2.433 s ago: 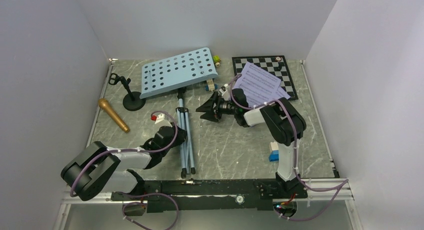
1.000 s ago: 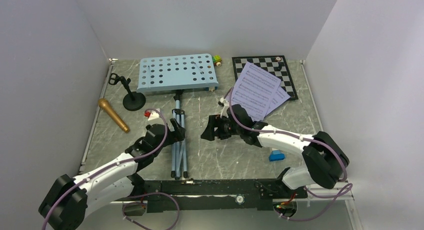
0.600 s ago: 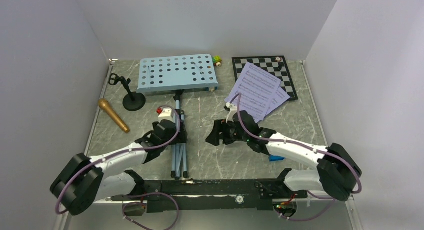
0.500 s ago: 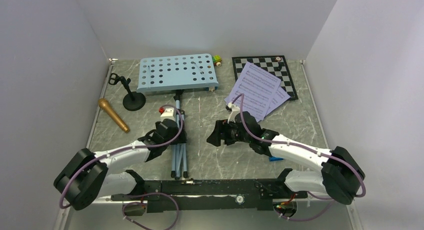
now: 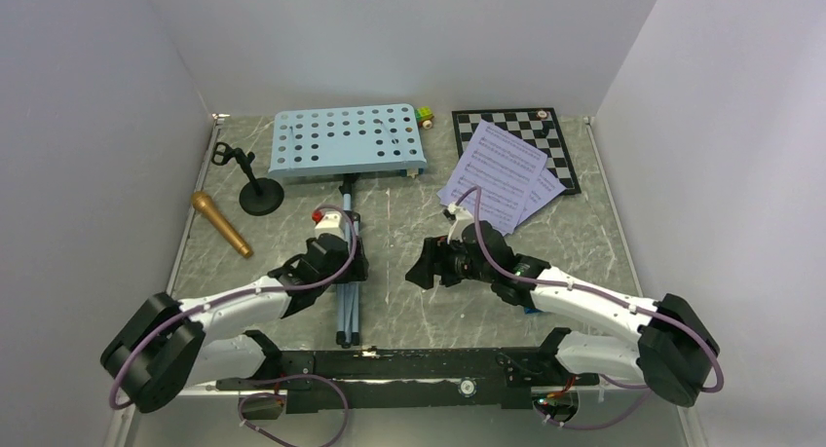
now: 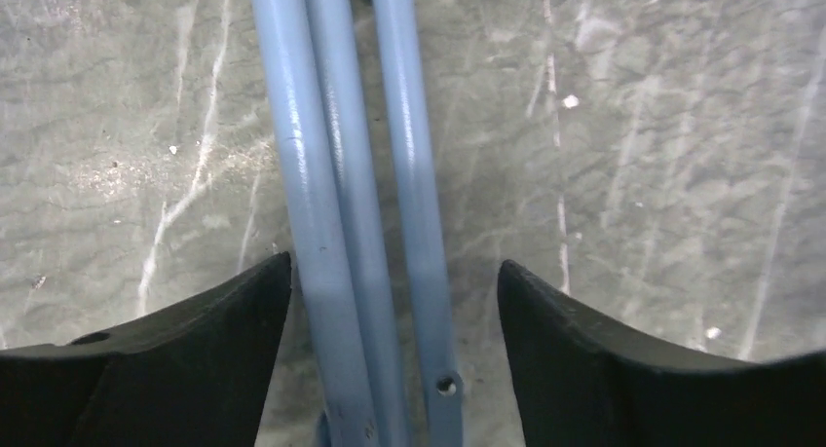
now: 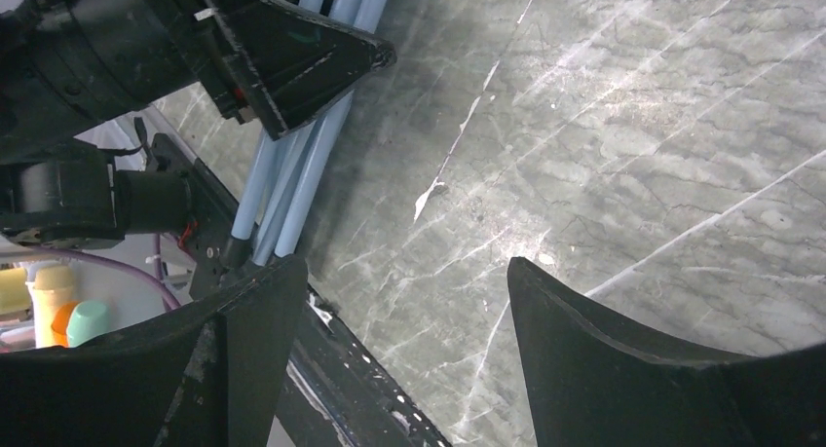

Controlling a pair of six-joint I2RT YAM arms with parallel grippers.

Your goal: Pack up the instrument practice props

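Light-blue hole-punched music stand (image 5: 346, 140), gold-brown microphone (image 5: 221, 224), black mic stand (image 5: 259, 200), white sheet music (image 5: 497, 174), black-and-white chessboard (image 5: 526, 126), grey veined table (image 5: 584, 242).

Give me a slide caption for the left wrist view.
Open left gripper straddles the music stand's three folded light-blue legs lying on the grey marbled table.

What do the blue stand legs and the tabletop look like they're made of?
The stand legs look like metal tubes with a light-blue painted coat: smooth, glossy, with a small drilled hole in one. The tabletop looks like grey marble-patterned stone or laminate, with white veins and a slight sheen; which one is unclear.
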